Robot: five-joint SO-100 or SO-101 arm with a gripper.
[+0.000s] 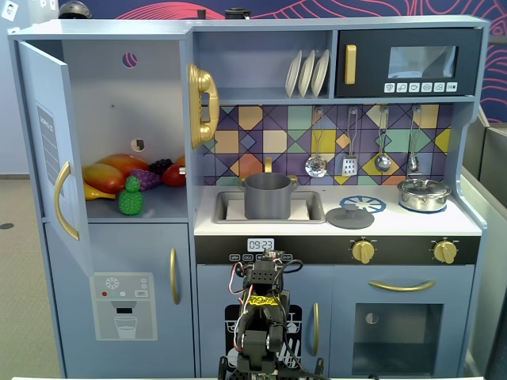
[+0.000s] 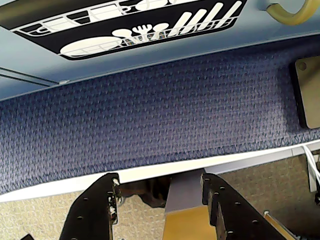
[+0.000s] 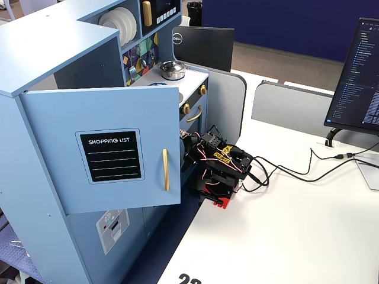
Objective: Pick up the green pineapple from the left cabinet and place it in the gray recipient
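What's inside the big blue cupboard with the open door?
In a fixed view, the left cabinet holds toy fruit: the green pineapple in front, orange-yellow fruits, purple grapes and something red behind. Whatever sits behind the pile is hidden.

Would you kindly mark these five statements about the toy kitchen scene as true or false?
1. The green pineapple sits inside the left cabinet, in front of the other toy fruits. True.
2. The cabinet's door is closed. False: it stands swung open.
3. The gray recipient sits in the sink recess. True.
4. The gripper is shut on the pineapple. False: in the wrist view its jaws are apart with nothing between them, and the arm is folded low in front of the kitchen.
5. The flat gray lid covers the gray recipient. False: it lies on the counter to the recipient's right in the front fixed view.
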